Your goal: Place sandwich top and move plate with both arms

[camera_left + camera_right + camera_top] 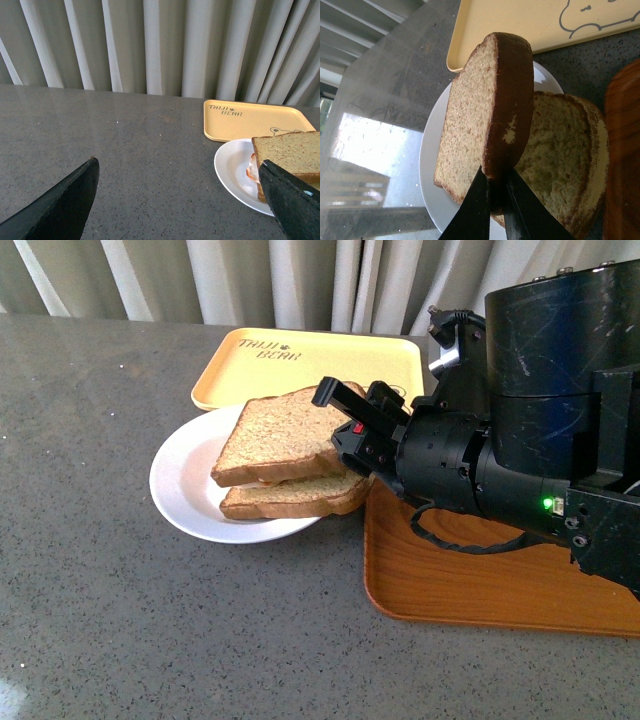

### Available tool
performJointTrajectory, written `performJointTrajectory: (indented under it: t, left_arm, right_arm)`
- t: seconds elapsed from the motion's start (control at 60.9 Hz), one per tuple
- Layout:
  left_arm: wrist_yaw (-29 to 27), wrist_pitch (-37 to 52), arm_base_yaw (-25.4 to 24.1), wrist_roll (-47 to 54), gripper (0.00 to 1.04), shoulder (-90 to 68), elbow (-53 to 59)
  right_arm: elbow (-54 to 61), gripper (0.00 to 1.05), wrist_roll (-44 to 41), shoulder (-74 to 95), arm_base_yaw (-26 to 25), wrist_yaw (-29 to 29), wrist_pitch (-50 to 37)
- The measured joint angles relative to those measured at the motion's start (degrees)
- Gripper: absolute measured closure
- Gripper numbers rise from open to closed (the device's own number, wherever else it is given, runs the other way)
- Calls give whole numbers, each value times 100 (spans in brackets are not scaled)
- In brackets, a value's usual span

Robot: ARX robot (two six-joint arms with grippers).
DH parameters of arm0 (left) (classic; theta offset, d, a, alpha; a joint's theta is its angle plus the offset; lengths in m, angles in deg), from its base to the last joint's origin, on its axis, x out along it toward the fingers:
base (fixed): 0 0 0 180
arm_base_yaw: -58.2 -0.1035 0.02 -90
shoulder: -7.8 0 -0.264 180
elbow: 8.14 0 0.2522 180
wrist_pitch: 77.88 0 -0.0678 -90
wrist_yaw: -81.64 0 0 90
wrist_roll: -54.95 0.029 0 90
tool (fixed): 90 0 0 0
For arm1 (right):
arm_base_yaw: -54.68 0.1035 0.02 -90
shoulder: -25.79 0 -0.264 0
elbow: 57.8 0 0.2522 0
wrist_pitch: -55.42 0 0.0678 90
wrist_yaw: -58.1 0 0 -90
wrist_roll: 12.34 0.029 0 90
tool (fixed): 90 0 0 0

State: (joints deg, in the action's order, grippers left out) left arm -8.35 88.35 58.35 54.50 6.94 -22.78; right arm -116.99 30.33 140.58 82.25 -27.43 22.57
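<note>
The sandwich top (275, 435), a brown bread slice, hangs tilted just above the lower bread slice (295, 496) on the white plate (185, 490). My right gripper (345, 425) is shut on the top slice's right edge; in the right wrist view its fingers (477, 210) pinch the crust of the sandwich top (492, 110) over the lower slice (565, 165). My left gripper (180, 200) is open and empty, over bare table left of the plate (232, 167). A bit of egg white (251, 170) shows under the slice (290, 150).
A yellow bear-print tray (300, 365) lies behind the plate. A brown wooden tray (480, 575) lies right of the plate, under my right arm. Grey curtains hang behind the grey table (100, 600).
</note>
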Motion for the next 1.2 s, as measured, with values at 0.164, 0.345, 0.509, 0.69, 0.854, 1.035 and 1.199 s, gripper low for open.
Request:
performJointTrajectory:
  t: [0.164, 0.345, 0.509, 0.69, 0.854, 1.035, 1.199]
  left_arm:
    - [0, 0, 0, 0, 9, 0, 0]
    - [0, 0, 0, 0, 9, 0, 0]
    - [0, 0, 0, -2, 9, 0, 0]
    - [0, 0, 0, 0, 9, 0, 0]
    - [0, 0, 0, 0, 9, 0, 0]
    - [0, 0, 0, 0, 9, 0, 0]
    - [0, 0, 0, 0, 9, 0, 0]
  right_arm:
    - [186, 52, 2, -57, -59, 20, -76]
    - [483, 22, -4, -463, -271, 85, -92]
    - [634, 9, -203, -1207, -726, 44, 249]
    - [1097, 9, -1259, -2721, -1320, 205, 763]
    - [2087, 32, -3296, -3425, -1403, -1598, -896]
    - [2916, 64, -4039, -4135, -1722, -1412, -992]
    - [3477, 98, -4172, -4894, -2004, -1174, -782]
